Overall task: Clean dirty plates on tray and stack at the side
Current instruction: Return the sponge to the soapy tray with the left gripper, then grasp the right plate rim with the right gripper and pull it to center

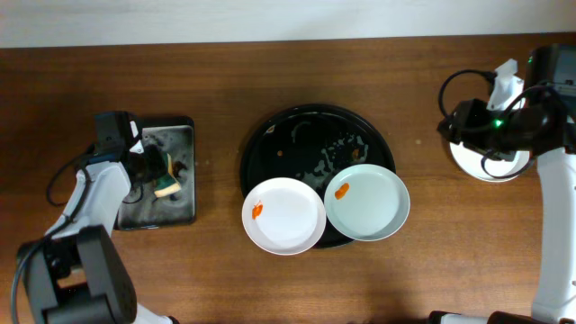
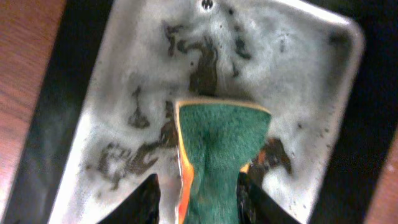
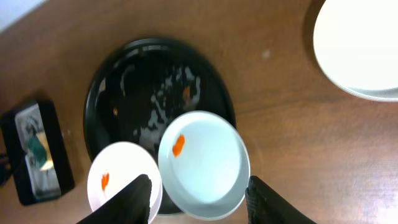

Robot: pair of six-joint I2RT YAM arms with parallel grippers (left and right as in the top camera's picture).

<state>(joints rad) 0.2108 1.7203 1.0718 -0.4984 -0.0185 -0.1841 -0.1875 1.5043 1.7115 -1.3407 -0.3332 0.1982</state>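
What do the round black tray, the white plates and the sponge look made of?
The round black tray looks like glossy plastic or lacquer: it mirrors light. The white plates look ceramic or melamine, smooth with soft sheen. The sponge shows a green fibrous scouring layer over yellow foam.

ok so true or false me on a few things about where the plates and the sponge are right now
1. A smeared plate and a second smeared plate both rest on the black tray, overhanging its rim on the robot's side. True.
2. The sponge lies on the black tray. False: it is over the rectangular metal tray, between the left fingers.
3. The right fingers grip a plate. False: they are open and empty.
4. A third plate sits on the table, off the black tray. True.
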